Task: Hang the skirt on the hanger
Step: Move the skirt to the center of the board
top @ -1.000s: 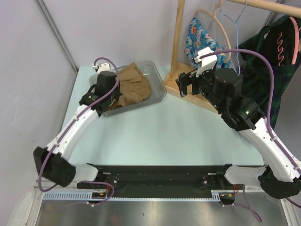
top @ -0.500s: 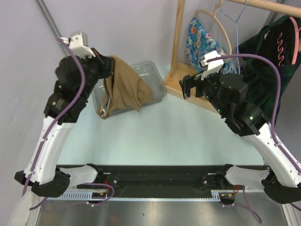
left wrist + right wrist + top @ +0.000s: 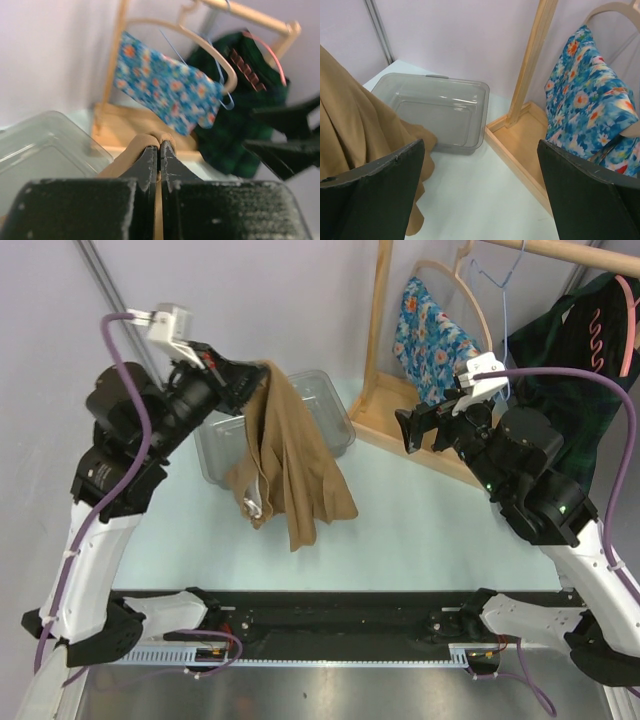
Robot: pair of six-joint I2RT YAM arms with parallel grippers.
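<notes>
The tan skirt [image 3: 290, 460] hangs from my left gripper [image 3: 255, 375], above the table and in front of the bin. In the left wrist view the gripper [image 3: 159, 147] is shut on a fold of the skirt [image 3: 131, 149]. My right gripper [image 3: 425, 425] is open and empty, right of the skirt near the rack base. Its wrist view [image 3: 480, 185] shows the skirt [image 3: 350, 130] at the left. A wooden hanger [image 3: 470, 290] carries a blue floral garment [image 3: 430, 325]. A bare blue wire hanger [image 3: 500, 285] hangs beside it.
An empty clear plastic bin [image 3: 335, 420] stands at the back left, also in the right wrist view [image 3: 440, 100]. The wooden rack has a post [image 3: 378, 320], a tray base [image 3: 385, 415] and a top rail [image 3: 570, 250]. A dark green garment [image 3: 560, 380] hangs on a pink hanger at right.
My left arm has lifted the skirt out of the bin and carried it up and to the right. The skirt now hangs free. My right gripper has drifted slightly right.
</notes>
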